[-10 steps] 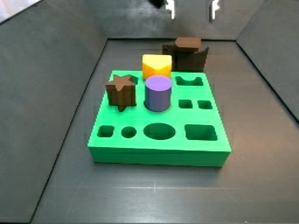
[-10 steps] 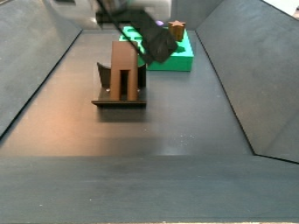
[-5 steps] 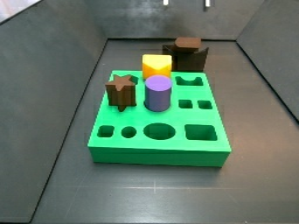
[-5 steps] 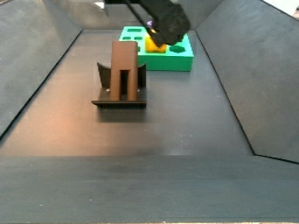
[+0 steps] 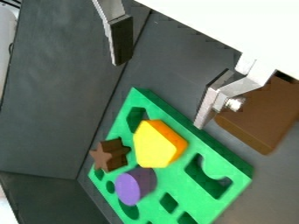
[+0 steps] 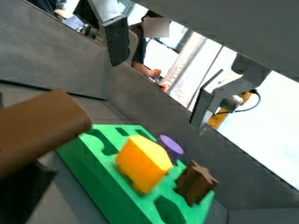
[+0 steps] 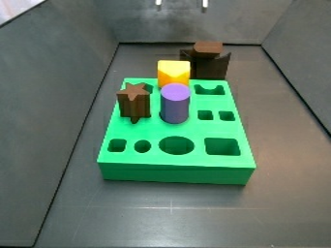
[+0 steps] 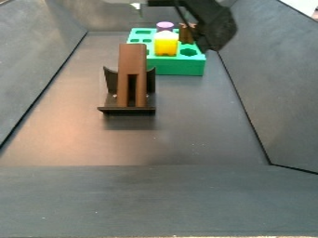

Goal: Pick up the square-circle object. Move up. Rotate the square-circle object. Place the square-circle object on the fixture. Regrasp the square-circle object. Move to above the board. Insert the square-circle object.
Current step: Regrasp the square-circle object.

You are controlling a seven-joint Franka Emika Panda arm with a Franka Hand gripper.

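The square-circle object (image 7: 204, 60), a brown block with two legs, stands in the fixture just behind the green board (image 7: 168, 170). It shows in both wrist views (image 5: 264, 115) (image 6: 35, 131) beside the board (image 5: 233, 178) (image 6: 100, 168). The gripper (image 5: 163, 92) (image 6: 162, 94) hangs open high above the board's back edge, with nothing between its fingers. In a side view only its fingertips (image 7: 162, 3) show at the upper edge. The fixture (image 8: 126, 84) stands on the floor behind the board (image 8: 180, 65), away from the gripper (image 8: 214, 33).
A yellow block (image 7: 173, 73), a purple cylinder (image 7: 176, 104) and a brown star peg (image 7: 134, 101) stand in the board. Several holes along its front and right rows are open. Sloping grey walls (image 7: 65, 126) enclose the floor.
The gripper has travelled from above the fixture to over the board's far end. Its fingertips have risen to the frame's upper edge. The pieces have not moved.
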